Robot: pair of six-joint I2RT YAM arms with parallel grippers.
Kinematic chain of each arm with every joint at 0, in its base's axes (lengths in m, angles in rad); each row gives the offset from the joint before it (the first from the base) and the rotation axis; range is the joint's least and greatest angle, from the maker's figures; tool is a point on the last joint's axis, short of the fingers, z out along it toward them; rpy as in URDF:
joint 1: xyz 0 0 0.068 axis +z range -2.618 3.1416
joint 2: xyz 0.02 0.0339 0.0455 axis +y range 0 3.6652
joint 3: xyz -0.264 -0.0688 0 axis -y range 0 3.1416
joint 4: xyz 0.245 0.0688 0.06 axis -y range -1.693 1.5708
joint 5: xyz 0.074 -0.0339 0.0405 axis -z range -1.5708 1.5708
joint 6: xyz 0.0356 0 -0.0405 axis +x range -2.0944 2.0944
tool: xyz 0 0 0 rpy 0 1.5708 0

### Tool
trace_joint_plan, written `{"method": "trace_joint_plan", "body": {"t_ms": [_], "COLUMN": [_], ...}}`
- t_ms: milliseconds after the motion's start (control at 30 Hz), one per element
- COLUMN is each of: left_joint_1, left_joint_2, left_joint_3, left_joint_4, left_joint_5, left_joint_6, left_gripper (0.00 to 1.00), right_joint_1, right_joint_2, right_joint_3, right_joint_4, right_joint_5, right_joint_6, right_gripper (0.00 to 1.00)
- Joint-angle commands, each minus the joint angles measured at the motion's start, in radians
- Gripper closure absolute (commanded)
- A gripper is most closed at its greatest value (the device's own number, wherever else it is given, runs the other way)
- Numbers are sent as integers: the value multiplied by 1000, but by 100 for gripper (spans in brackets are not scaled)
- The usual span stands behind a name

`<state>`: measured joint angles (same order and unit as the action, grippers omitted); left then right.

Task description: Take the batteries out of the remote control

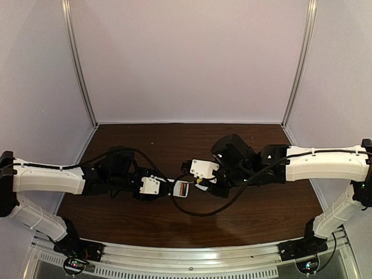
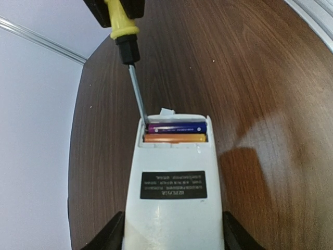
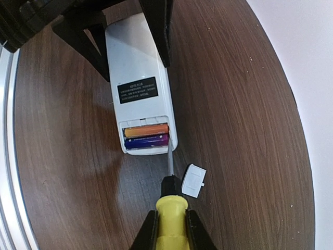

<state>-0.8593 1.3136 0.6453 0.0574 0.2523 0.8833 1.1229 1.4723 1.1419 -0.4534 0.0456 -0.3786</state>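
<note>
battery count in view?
2. Both in the open bay of the remote control: the blue-purple battery at the end by the screwdriver tip, the orange battery beside it, toward the label. None loose; more could be hidden.

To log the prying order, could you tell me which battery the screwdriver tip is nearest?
The blue-purple cylindrical battery, at the outer end of the flat white remote control; the orange cylindrical battery lies farther in.

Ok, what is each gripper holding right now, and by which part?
The left gripper clamps the remote control by its long sides, at the end away from the batteries. The right gripper grips the screwdriver by its yellow handle.
</note>
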Motion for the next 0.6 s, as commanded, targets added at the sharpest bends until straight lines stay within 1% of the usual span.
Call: {"method": "trace_joint_plan", "body": {"t_ms": [0, 567], "left_joint_1": [-7, -7], "left_joint_2": [9, 13], "left_joint_3": [38, 32], "left_joint_4": [53, 81], "left_joint_5": [74, 28], "left_joint_6": [-18, -17], "left_gripper": [100, 100], "right_joint_1": [20, 41], "right_joint_2": [27, 56], "right_joint_3": [37, 39], "right_joint_4": [0, -40], "right_joint_5": [29, 68], "right_joint_6": [-16, -22], "right_gripper": [100, 100]}}
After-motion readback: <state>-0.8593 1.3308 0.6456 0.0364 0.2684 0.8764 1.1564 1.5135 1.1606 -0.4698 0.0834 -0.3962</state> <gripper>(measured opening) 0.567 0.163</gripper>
